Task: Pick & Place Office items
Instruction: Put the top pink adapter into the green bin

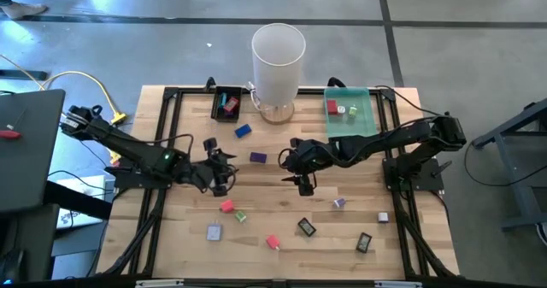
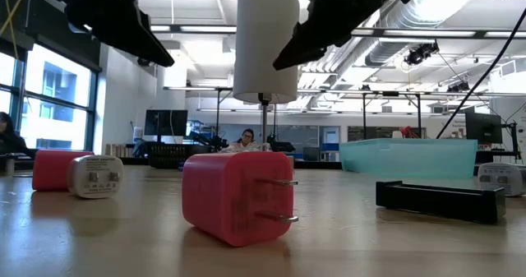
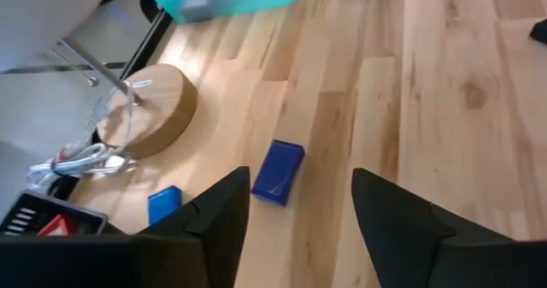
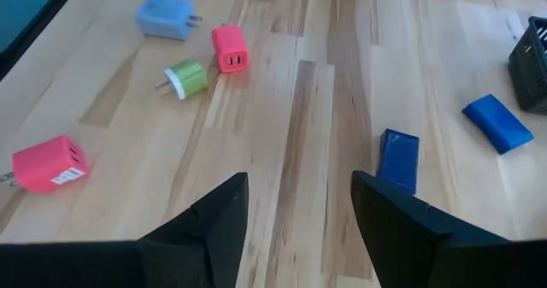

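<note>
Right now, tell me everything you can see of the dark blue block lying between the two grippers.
The dark blue block is a small rectangular piece with a smooth, slightly glossy, plastic-looking shell. It lies flat on the bare wooden table, in front of the white cylinder's round wooden base. Nothing touches it. The left gripper and right gripper both hang open above the table on either side, holding nothing.

smooth wooden table, translucent tray
</note>
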You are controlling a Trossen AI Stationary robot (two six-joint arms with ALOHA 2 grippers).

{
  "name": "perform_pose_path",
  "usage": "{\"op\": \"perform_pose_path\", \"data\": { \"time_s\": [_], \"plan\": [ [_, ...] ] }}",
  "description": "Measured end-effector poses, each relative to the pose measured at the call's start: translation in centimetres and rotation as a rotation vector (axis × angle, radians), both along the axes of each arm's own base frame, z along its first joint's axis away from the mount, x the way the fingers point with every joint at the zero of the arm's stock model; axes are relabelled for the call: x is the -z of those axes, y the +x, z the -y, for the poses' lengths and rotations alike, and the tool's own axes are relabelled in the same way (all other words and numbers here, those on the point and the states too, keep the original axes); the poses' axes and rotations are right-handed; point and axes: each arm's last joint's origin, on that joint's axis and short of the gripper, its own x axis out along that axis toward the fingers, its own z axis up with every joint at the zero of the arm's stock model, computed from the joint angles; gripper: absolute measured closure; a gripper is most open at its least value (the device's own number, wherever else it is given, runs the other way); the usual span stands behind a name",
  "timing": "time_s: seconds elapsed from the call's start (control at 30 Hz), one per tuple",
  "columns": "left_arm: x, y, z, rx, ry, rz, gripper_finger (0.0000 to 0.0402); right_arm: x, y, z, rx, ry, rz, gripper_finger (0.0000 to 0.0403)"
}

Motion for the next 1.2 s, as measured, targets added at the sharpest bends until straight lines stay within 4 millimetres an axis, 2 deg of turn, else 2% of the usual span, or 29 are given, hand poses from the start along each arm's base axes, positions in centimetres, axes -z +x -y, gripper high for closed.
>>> {"op": "perform_pose_path", "data": {
  "time_s": [0.33, 0.5, 0.67, 1.0, 1.2],
  "plan": [
    [0.0, -0.2, 0.7, 0.012, -0.054, 0.018, 0.0106, 0.0, 0.0, 0.0, 0.015, 0.018, -0.001, 0.0208],
    [0.1, -0.2, 0.8, 0.036, -0.096, 0.012, 0.0076, 0.0, 0.0, 0.0, 0.017, 0.021, -0.001, 0.0208],
    [0.1, -0.2, 0.9, 0.043, -0.160, 0.016, 0.0069, 0.0, 0.0, 0.0, 0.017, 0.021, -0.001, 0.0208],
    [0.5, -0.8, 1.8, 0.220, -0.276, -0.103, 0.0069, 0.0, 0.0, -0.1, 0.017, 0.055, -0.004, 0.0208],
    [-0.9, -1.0, 2.5, 0.247, -0.339, -0.138, 0.0069, -0.1, 0.1, -0.2, 0.021, 0.092, 0.004, 0.0208]
  ]
}}
